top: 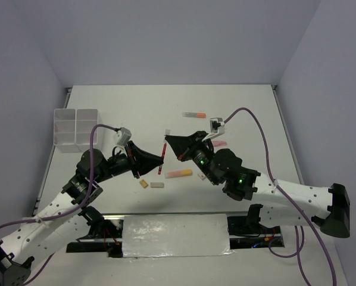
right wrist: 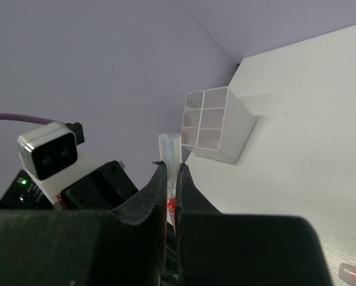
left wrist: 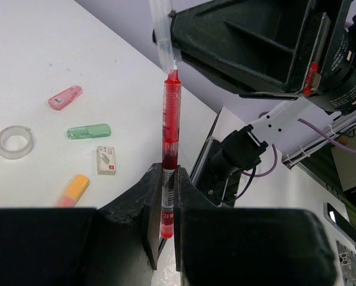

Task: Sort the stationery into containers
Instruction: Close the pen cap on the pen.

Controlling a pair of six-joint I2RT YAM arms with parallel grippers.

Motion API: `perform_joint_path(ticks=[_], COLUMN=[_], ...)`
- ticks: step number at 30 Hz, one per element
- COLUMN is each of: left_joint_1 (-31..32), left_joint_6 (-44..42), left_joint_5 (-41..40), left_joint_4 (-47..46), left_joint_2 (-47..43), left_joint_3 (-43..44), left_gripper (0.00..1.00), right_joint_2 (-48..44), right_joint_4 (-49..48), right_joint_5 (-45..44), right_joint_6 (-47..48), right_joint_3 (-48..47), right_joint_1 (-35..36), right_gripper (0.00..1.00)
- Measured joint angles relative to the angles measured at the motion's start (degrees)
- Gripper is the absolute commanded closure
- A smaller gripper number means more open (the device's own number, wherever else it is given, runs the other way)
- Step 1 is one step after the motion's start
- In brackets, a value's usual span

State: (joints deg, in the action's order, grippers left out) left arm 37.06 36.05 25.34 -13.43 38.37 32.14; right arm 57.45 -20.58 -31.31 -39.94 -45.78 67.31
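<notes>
My left gripper (top: 156, 161) is shut on the barrel of a red pen (top: 162, 159) and holds it above the table; in the left wrist view the pen (left wrist: 169, 131) stands up between the jaws. My right gripper (top: 169, 143) is shut on the pen's clear cap (right wrist: 170, 149) at the pen's upper end; the cap (left wrist: 162, 36) still sits over the tip. The white six-compartment container (top: 75, 126) stands at the far left and shows in the right wrist view (right wrist: 216, 125).
On the table lie a pink-orange marker (top: 179, 174), a tan eraser (top: 144, 183), a grey eraser (top: 157, 185) and an orange marker (top: 194, 114). The left wrist view shows a tape ring (left wrist: 14, 142), pink marker (left wrist: 65, 97), green marker (left wrist: 89, 131) and white eraser (left wrist: 106, 160).
</notes>
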Motion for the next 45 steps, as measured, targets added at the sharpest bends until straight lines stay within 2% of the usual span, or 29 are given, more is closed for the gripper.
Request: perform_joint_path(ticks=[17, 33, 45], left_joint_1=[0.0, 0.3, 0.3], left_joint_6=[0.2, 6.3, 7.2], left_joint_5=[-1.9, -3.3, -3.5], left_joint_4=[1.2, -2.3, -5.6], left_joint_2=[-0.4, -0.3, -0.9], left_joint_3=[0.1, 0.5, -0.7], left_gripper=[1.00, 1.00, 1.00], right_joint_2=[0.9, 1.3, 1.8], right_joint_4=[-2.6, -18.8, -20.7], right_joint_5=[0.3, 3.7, 4.1], right_joint_6=[1.0, 9.0, 7.9], right_joint_3=[1.6, 7.6, 7.7], right_joint_1=[0.2, 0.5, 0.4], right_gripper=[1.00, 1.00, 1.00])
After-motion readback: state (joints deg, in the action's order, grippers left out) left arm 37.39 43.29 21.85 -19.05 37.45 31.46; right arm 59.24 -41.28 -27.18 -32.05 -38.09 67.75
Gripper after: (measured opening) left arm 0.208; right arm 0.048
